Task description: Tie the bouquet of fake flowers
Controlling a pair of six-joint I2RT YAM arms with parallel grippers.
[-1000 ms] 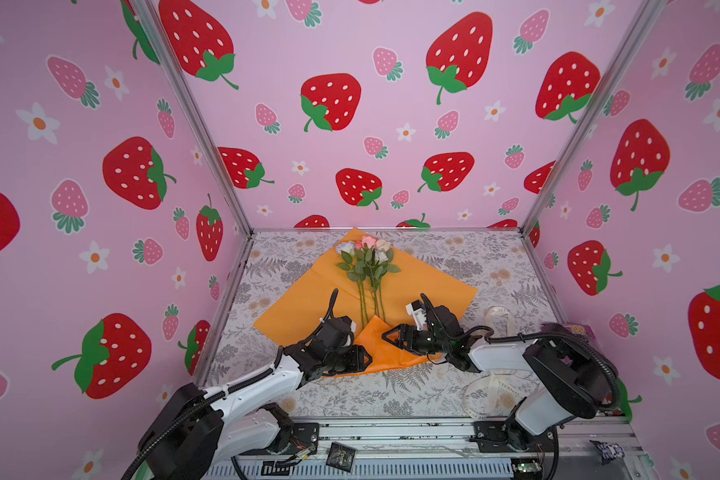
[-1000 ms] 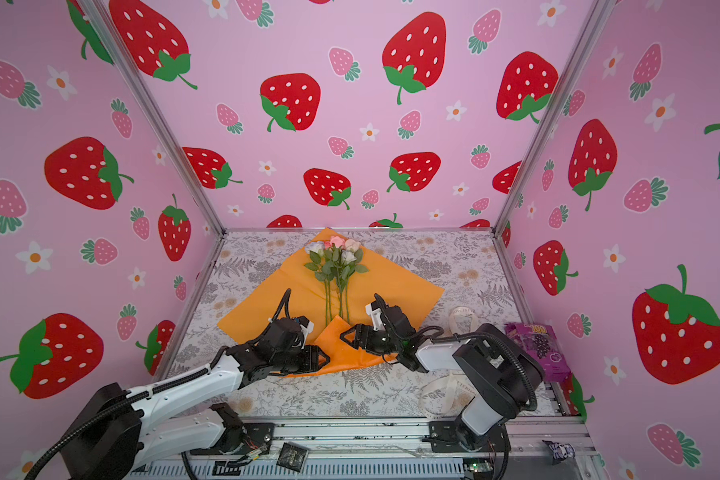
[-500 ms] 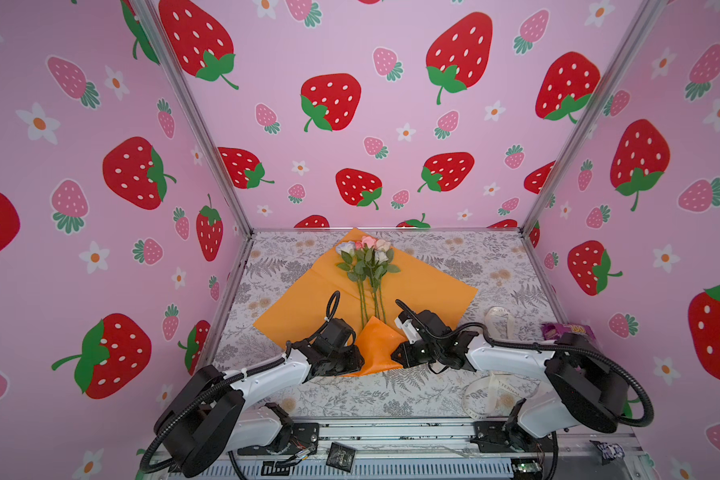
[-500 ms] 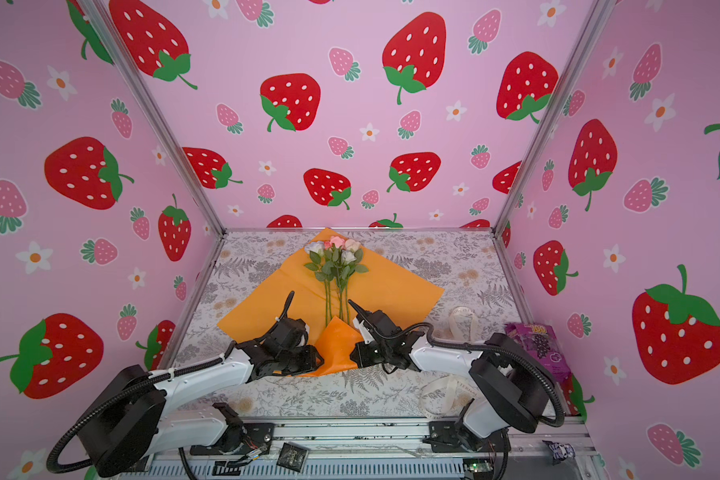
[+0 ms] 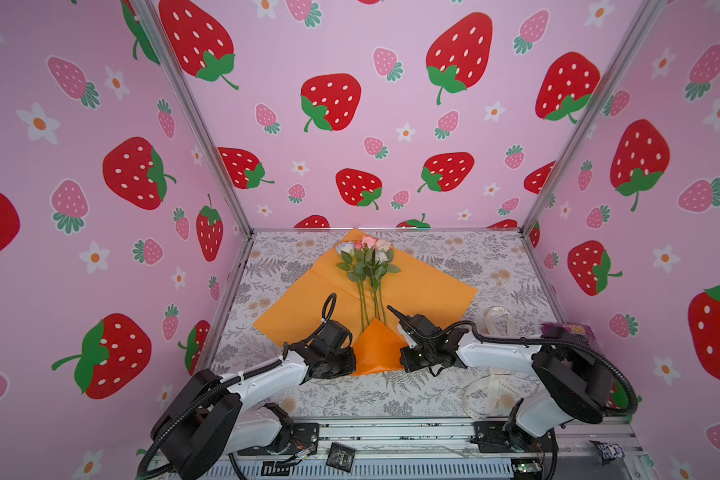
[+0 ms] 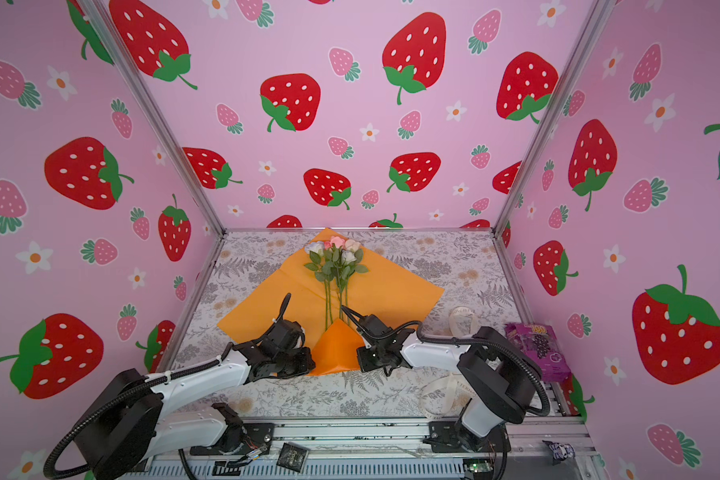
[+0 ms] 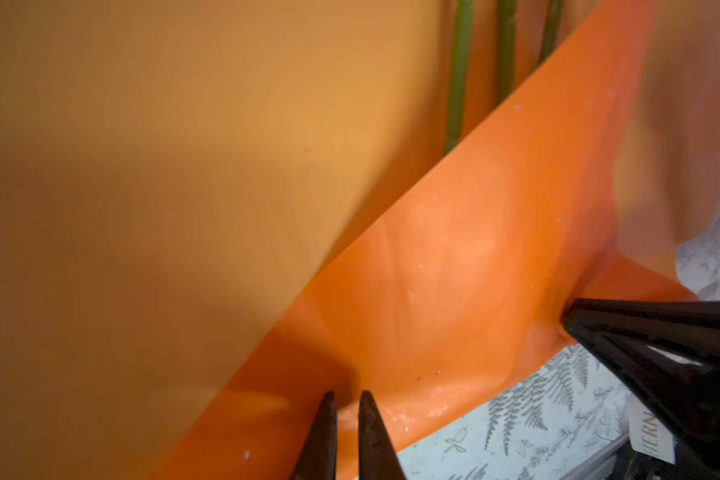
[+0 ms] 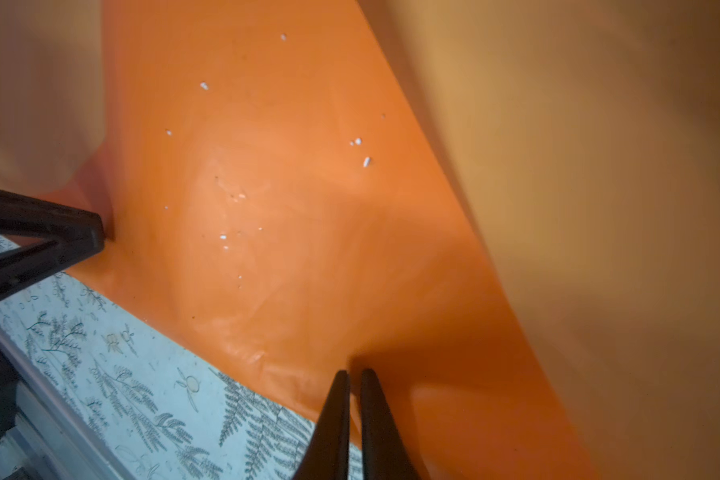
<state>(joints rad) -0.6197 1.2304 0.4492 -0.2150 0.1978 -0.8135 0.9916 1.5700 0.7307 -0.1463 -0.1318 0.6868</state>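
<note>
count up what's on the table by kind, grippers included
bouquet of fake flowers: 1
orange paper: 1
purple packet: 1
cream ribbon loops: 2, possibly one length
grippers: 2, left gripper and right gripper, both shut and pressing on the orange paper
total: 7

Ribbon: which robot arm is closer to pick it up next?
Probably the right. The ribbon lies beside the right arm, far from the left gripper. The right gripper is only pressing on the orange paper, so it has nothing to let go of first.
</note>
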